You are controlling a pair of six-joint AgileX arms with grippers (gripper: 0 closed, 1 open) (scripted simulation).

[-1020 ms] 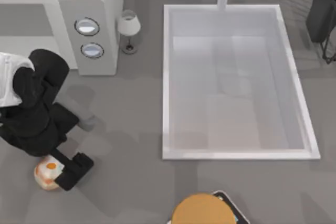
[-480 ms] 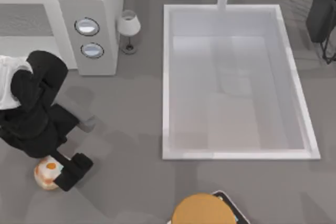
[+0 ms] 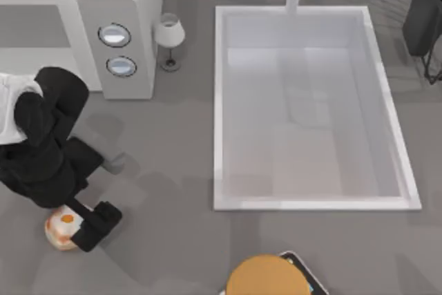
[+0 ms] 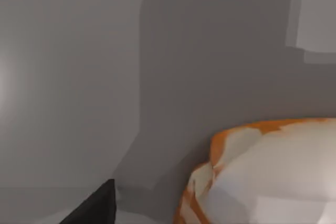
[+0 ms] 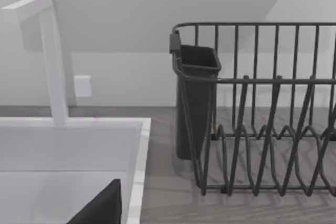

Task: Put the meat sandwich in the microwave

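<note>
The meat sandwich [image 3: 58,230], a small whitish lump with an orange spot and rim, lies on the counter at the front left. My left gripper [image 3: 81,233] is down over it and open, with one dark finger [image 3: 97,224] on the sandwich's right side. Up close, the sandwich [image 4: 273,177] fills one corner of the left wrist view, with a dark fingertip [image 4: 94,208] apart from it. The white microwave [image 3: 128,39] with two round dials stands at the back left, its grey cavity facing the front. My right arm [image 3: 423,12] is parked at the front right, and one fingertip [image 5: 100,208] shows in its wrist view.
A large white sink [image 3: 219,101] takes up the middle and right. A small glass [image 3: 168,36] stands between it and the microwave. A tan-orange dome [image 3: 266,276] sits at the front edge. A dark dish rack [image 5: 262,119] stands beyond the sink's far right corner.
My left arm has crept slightly to the left over the sandwich, covering a little more of it. The right arm has not moved.
</note>
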